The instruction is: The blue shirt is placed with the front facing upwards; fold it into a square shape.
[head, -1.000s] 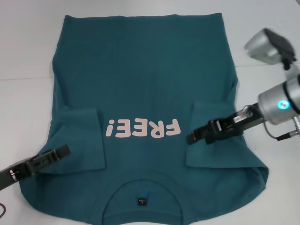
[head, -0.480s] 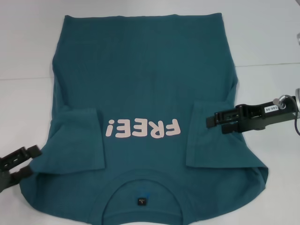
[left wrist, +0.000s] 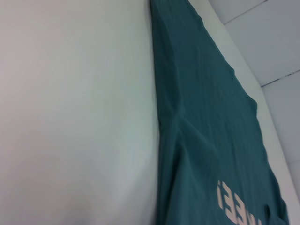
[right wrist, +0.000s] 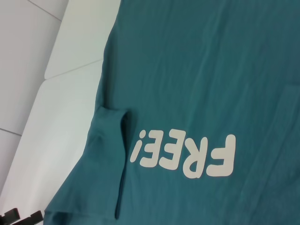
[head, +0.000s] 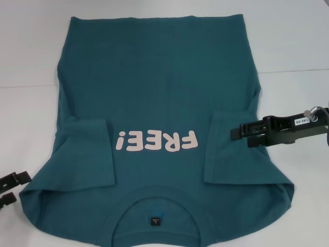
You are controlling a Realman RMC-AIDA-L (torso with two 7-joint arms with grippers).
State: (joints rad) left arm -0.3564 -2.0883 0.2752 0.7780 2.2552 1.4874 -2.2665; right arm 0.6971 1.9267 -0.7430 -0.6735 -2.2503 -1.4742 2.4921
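The shirt (head: 159,103) lies flat on a white table (head: 31,62), front up, its collar (head: 154,200) toward the robot and its hem at the far side. Nothing else lies on the table beside it, and nothing covers the cloth except the right gripper (head: 234,134), which hangs over the folded right sleeve (head: 231,164) near the shirt's edge; its two dark fingers sit close together with only a thin slit between them and hold nothing. The left gripper (head: 23,188) is off the cloth, just beside the left shoulder at the view's edge, its two fingers parted with a clear gap and empty. Both short sleeves are folded inward onto the chest, the left sleeve (head: 85,154) lying beside the pale pink "FREE!" lettering (head: 157,141). A small dark label (head: 155,221) sits inside the round collar. The cloth is dark teal-blue, with faint creases.
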